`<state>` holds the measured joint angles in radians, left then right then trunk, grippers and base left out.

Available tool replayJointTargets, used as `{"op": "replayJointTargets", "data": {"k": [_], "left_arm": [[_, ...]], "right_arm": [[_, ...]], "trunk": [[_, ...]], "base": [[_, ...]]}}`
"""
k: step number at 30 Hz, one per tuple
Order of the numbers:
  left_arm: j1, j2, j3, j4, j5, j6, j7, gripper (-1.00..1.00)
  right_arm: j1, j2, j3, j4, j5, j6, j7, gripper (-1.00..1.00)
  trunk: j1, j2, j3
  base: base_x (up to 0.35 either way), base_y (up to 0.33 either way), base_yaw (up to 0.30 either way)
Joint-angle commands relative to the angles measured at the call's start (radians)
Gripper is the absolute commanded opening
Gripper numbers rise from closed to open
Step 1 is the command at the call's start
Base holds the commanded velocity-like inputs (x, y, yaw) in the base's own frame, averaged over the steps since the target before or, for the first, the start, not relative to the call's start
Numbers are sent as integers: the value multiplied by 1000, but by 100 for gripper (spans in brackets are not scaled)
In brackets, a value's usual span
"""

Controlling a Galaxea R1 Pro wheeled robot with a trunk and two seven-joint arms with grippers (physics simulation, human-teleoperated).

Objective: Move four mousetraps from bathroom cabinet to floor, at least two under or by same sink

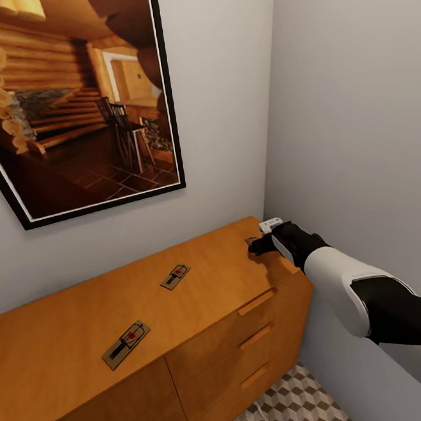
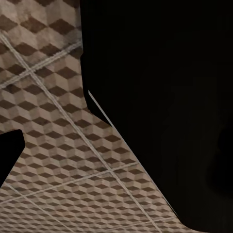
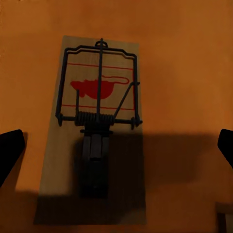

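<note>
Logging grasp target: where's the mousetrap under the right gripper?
Head view: the mousetrap lies flat at the cabinet top's far right end, near the wall corner, under the right gripper.

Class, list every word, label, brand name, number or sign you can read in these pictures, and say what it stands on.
None can be read.
Mousetrap under the right gripper: red mouse-shaped mark and red lines, no lettering.
Framed picture on the wall: a log-cabin interior, no text.

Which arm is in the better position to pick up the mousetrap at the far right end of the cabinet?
Probably the right. The right gripper hangs over the mousetrap on the cabinet, fingers spread wide at either side. The left wrist view faces the bathroom floor.
</note>
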<state>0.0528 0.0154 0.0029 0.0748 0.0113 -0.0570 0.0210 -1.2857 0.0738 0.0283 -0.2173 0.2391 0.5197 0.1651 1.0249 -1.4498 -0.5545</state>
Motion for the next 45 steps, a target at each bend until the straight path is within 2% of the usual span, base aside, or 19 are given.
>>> {"op": "replayJointTargets", "data": {"k": [1,45], "left_arm": [[-1,0,0,2,1,-6,2,100],[-1,-2,0,2,1,-6,2,100]], "right_arm": [[1,0,8,1,14,5,8,100],[0,4,9,11,14,5,-28,100]], "trunk": [[0,0,-1],[0,0,-1]], "base": [[0,0,0],[0,0,0]]}}
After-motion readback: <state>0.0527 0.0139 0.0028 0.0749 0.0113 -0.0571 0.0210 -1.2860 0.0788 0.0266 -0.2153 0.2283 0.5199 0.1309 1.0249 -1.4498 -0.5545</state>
